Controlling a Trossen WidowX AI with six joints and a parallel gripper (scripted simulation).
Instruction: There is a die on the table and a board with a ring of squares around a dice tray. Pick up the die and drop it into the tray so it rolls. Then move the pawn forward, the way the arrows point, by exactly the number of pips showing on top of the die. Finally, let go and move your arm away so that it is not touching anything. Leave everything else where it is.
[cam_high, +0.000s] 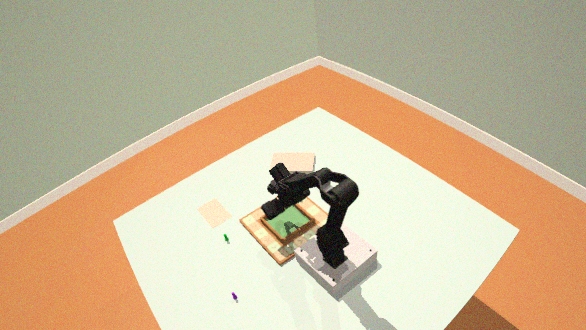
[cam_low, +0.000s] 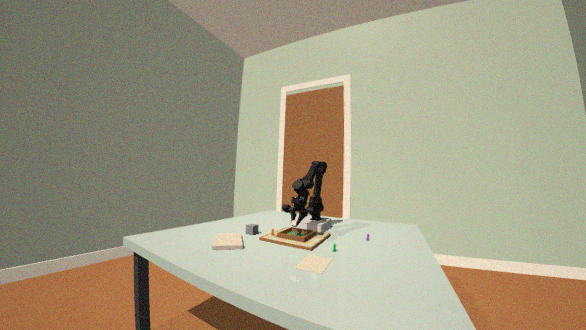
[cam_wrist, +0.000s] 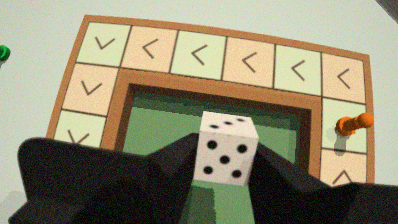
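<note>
Pinching the white cube die with black pips (cam_wrist: 227, 148) between its 2 dark fingers, the pincer (cam_wrist: 226, 165) hangs over the green felt dice tray (cam_wrist: 165, 127) sunk in the middle of the brown wooden board with its ring of arrowed squares (cam_wrist: 200, 52). The pick-up looks done; the drop, the roll, the pawn move and the retreat are all left. Ahead and to the right of the pincer, the small orange pawn (cam_wrist: 354, 124) stands on a pale green square of the ring, untouched as far as can be judged.

On the die, 5 pips face the wrist camera and 3 show on the face above. The fingertips are cut off by the lower frame edge, and the near side of the ring is hidden beneath them. From the exterior view the die is too small to make out above the pale bench (cam_low: 390, 280).
</note>
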